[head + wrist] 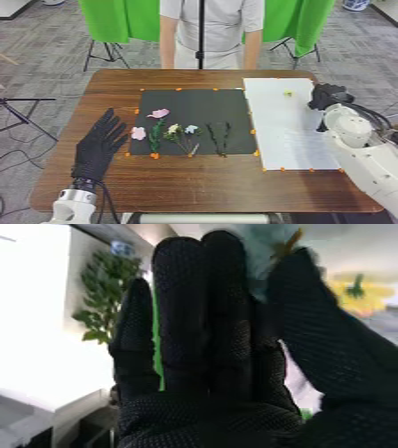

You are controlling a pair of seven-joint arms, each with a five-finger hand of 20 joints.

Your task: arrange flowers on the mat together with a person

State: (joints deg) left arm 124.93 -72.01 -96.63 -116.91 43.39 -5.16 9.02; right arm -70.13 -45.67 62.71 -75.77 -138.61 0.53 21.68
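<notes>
At the left side of the brown wooden table, the left hand in its black fabric glove lies relaxed, fingers straight, holding nothing. Beside it, a pink round-petalled bloom straddles the left edge of the dark rectangular mat. A second pink bloom lies farther in, near a green leafy stem running towards the near left corner. Next come a cream blossom and a pale-blue blossom, their stems pointing to the near edge. Two thin dark sprigs lie nearer the mat's right edge.

These look artificial: light, with soft petals easily crushed and slim stems that may roll. A gentle pinch on the stem below the head should suit. No writing is legible.

On the smooth white sheet, a small yellow-green piece lies towards the far edge. At the sheet's right edge, near its far corner, the right hand is closing, fingers curling in, grasping nothing visible.
</notes>
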